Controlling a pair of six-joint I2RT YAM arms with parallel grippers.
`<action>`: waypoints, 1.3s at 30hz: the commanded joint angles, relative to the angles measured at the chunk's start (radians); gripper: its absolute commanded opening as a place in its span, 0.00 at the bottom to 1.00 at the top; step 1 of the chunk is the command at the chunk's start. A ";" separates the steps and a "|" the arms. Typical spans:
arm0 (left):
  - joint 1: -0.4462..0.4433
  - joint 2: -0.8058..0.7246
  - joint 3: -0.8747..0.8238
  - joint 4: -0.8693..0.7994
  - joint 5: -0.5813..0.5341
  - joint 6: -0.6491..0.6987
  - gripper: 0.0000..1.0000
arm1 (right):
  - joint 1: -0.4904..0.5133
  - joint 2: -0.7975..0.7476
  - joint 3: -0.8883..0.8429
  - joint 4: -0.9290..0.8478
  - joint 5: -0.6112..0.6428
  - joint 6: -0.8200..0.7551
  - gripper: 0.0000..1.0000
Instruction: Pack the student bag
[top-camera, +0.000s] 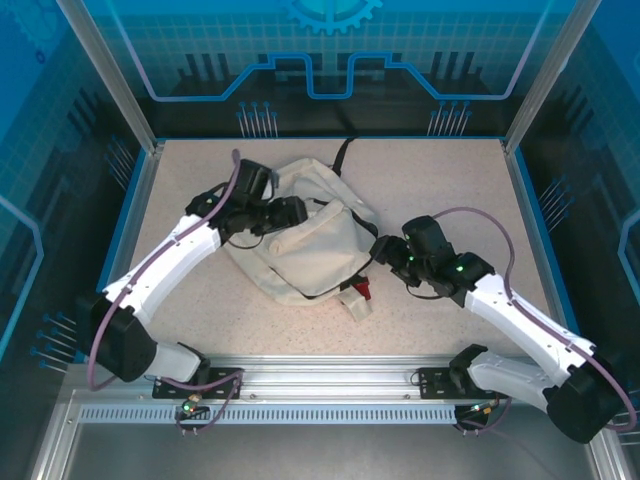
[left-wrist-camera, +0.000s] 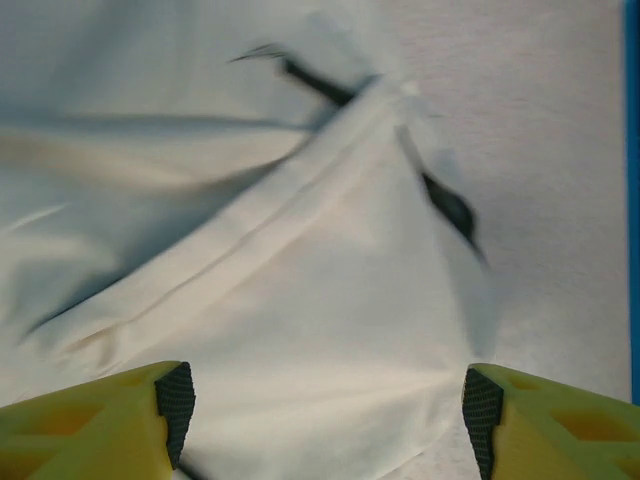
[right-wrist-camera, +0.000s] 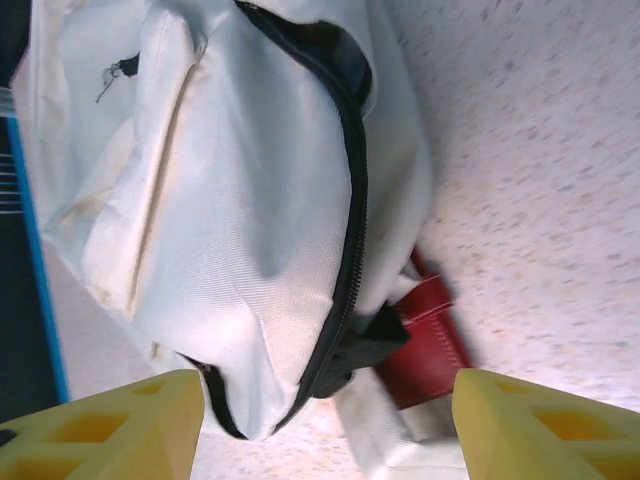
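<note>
The student bag lies slumped on the worktop, its cloth beneath the spread left hand and its zip just ahead of the spread right hand, neither pinching anything; a red item at its corner suggests packing is unfinished.

Cream student bag, seemingly red tag

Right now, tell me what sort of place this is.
Probably a robot test cell or lab enclosure, not a home. A speckled table is fenced by aluminium posts and blue printed panels, two robot arms are bolted to a slotted metal rail, and the student bag lies between them.
</note>
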 joint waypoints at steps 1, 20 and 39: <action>0.053 -0.063 -0.121 -0.003 0.036 -0.093 0.73 | 0.013 0.008 0.113 -0.142 0.084 -0.147 0.67; 0.125 0.054 -0.418 0.338 0.212 -0.238 0.51 | 0.193 0.332 0.348 -0.072 -0.022 -0.293 0.65; 0.126 0.136 -0.244 0.403 0.287 -0.124 0.00 | 0.348 0.676 0.475 0.070 -0.159 -0.334 0.42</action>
